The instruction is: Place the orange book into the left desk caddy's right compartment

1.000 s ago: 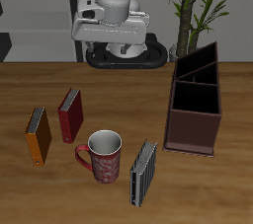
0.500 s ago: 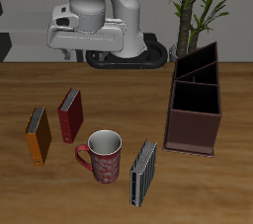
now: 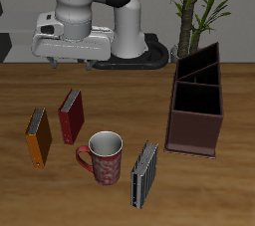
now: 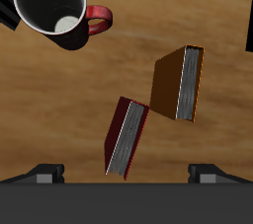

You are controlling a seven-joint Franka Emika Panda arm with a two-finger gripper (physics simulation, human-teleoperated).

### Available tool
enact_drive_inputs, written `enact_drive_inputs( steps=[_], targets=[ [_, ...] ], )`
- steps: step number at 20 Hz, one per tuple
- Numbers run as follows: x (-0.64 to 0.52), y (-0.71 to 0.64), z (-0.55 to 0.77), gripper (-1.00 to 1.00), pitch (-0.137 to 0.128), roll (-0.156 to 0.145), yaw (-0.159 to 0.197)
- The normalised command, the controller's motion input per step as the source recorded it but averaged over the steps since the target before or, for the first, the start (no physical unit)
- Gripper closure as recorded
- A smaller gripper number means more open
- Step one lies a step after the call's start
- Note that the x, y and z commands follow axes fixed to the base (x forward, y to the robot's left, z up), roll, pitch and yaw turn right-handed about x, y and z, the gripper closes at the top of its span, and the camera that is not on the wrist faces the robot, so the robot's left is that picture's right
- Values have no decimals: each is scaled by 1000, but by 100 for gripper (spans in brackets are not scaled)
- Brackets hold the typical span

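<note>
The orange book (image 3: 38, 135) stands on the table near the front, beside the dark red book (image 3: 71, 115). In the wrist view the orange book (image 4: 178, 83) shows its pale pages, with the dark red book (image 4: 126, 136) close by. The desk caddy (image 3: 197, 106) stands at the table's other end, and its wide right compartment (image 3: 197, 98) is nearer the front edge. My gripper (image 3: 70, 63) hangs open and empty, high above the table, farther back than the books. Its fingertips (image 4: 44, 172) show wide apart in the wrist view.
A red patterned mug (image 3: 104, 155) stands near the front edge, and it also shows in the wrist view (image 4: 54, 6). A grey-black striped book (image 3: 145, 173) stands beside the mug. A potted plant (image 3: 199, 6) is behind the caddy.
My arm has swung sideways away from the caddy, toward the side where the books stand. The books, mug and caddy have not moved.
</note>
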Motion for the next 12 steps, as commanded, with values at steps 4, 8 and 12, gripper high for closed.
enact_drive_inputs(
  steps=[4, 8, 12],
  targets=[
    [154, -229, 14, -100, -28, -27, -12],
    [88, -148, -14, -100, -22, -45, -34],
    [132, -409, -9, -100, -18, -79, -36]
  ],
)
